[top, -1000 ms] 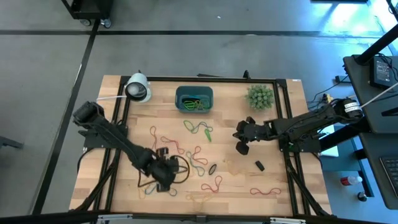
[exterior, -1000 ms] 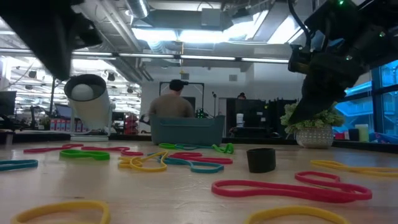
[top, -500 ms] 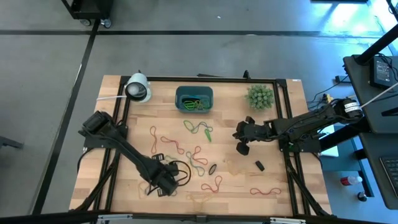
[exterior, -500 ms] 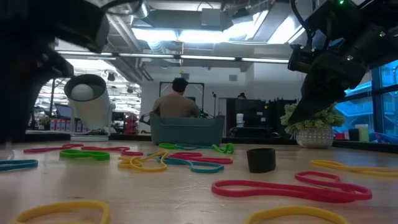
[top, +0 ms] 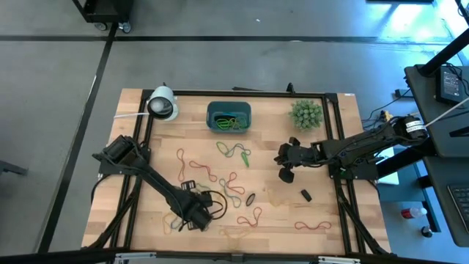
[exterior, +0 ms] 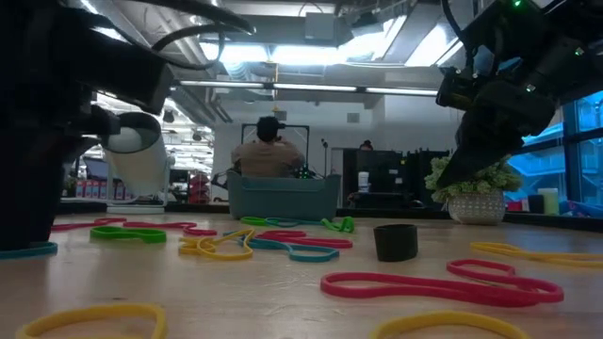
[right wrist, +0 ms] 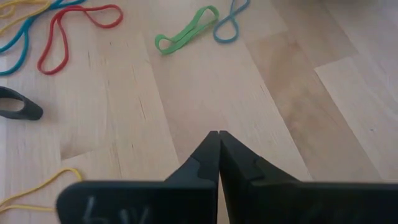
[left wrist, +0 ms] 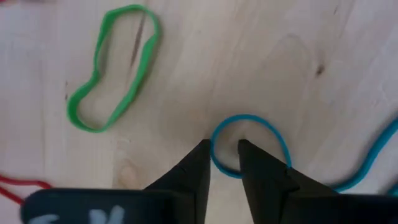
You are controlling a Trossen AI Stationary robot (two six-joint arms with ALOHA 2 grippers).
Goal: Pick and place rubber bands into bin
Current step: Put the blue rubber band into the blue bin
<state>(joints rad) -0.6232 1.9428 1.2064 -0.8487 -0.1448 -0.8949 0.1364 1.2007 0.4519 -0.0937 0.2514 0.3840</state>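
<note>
The left gripper (left wrist: pixel 224 152) has dropped to the table's near edge, its fingers now slightly apart astride a blue band (left wrist: pixel 249 146), nothing pinched yet, so a pickup looks imminent. The right gripper (right wrist: pixel 218 140) waits mid-table, fingers together. The bin (top: pixel 229 117), at the far edge, already holds bands.

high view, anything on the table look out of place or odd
Mostly no: rubber bands lie scattered on the wood, some already in the bin. Two small black pieces stand out among them: a dark ring and a black cap-like piece near the right gripper. They look like wide rubber bands.
</note>
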